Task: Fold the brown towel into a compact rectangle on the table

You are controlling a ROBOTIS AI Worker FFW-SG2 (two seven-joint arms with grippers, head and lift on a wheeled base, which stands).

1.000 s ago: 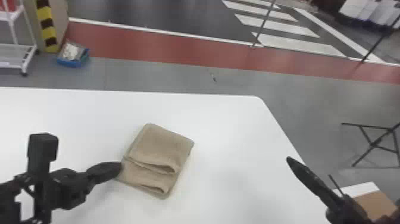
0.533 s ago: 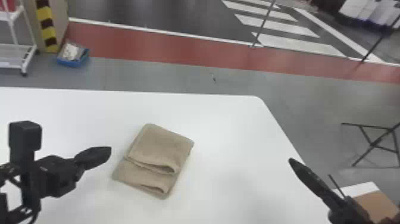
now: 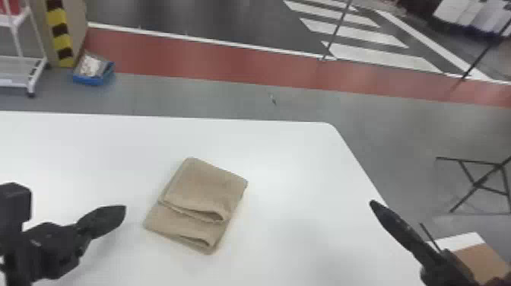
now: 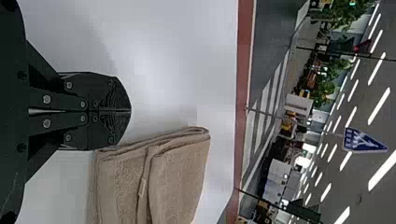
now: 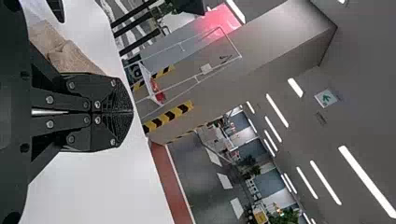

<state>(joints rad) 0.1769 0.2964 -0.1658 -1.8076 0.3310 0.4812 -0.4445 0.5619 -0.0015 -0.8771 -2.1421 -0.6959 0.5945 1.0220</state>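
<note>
Brown towel (image 3: 207, 187) R of L end effector (image 3: 122, 210).

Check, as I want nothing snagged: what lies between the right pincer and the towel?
Only bare white table lies between the right pincer and the towel, in the head view.
</note>
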